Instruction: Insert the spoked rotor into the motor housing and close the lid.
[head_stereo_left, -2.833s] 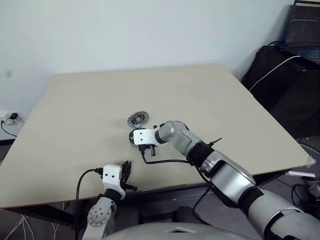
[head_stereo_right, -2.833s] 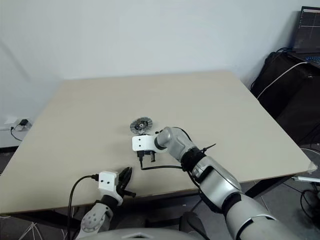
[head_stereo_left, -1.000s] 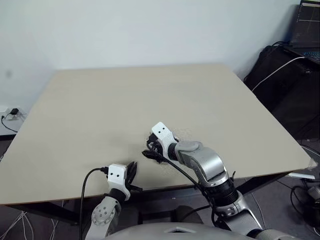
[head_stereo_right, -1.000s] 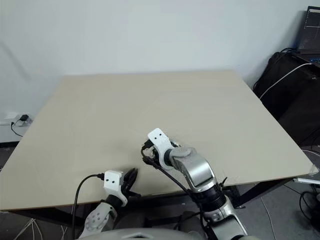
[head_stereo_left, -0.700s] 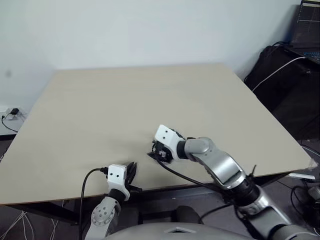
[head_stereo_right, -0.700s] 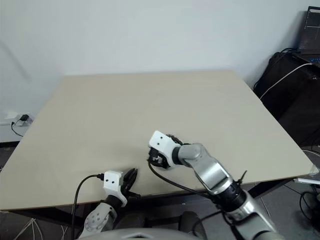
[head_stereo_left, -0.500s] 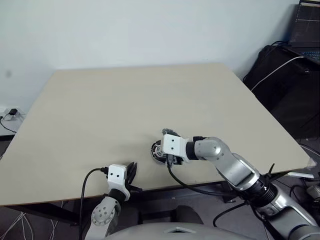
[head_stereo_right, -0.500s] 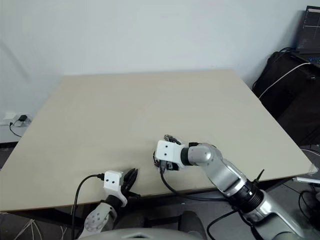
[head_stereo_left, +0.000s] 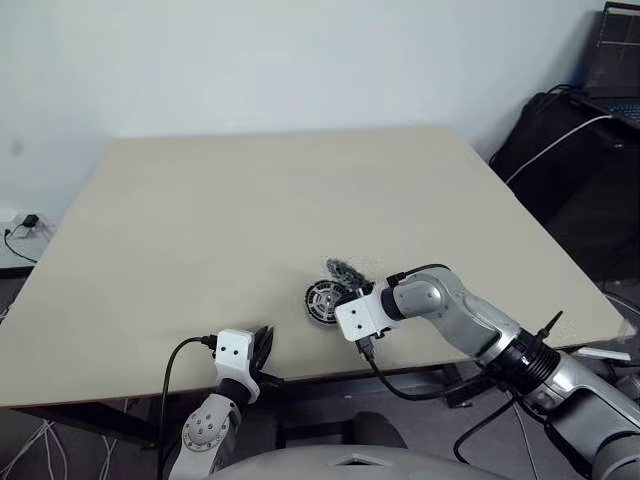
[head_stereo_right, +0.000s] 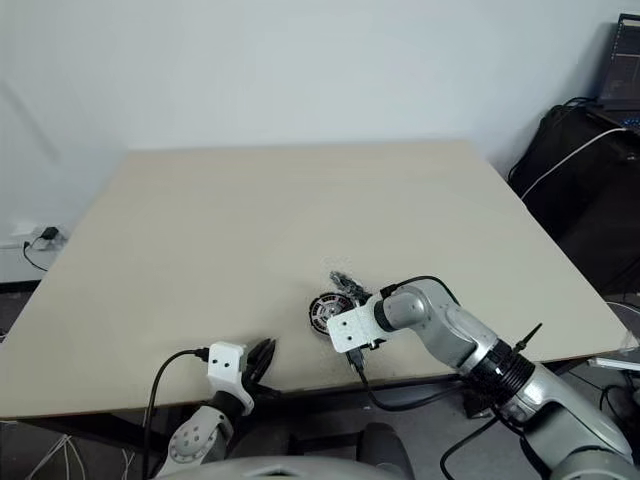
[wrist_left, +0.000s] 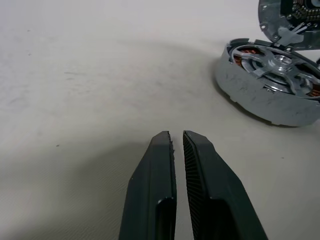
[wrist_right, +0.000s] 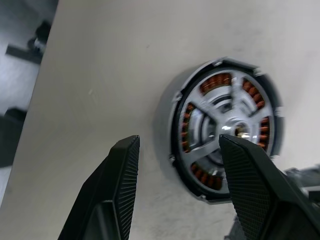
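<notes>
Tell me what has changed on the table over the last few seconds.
The right hand swung toward the robot's right and turned, uncovering the round motor housing with copper windings, the silver spoked rotor seated in it. The ribbed grey lid lies just behind. The left hand stayed shut at the beige table's near edge.

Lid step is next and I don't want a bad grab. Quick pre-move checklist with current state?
1. Spoked rotor seated in motor housing: ok, spokes sit over the copper windings inside the rim.
2. Right hand empty and open: ok, its fingers stand apart above the table beside the housing.
3. Lid located: ok, it lies just beyond the housing, uncovered.
4. Lid face up or down: cannot tell.
5. Left hand out of the way: ok, shut and short of the housing near the table edge.
6. Lid on housing: not ok, not yet done.
</notes>
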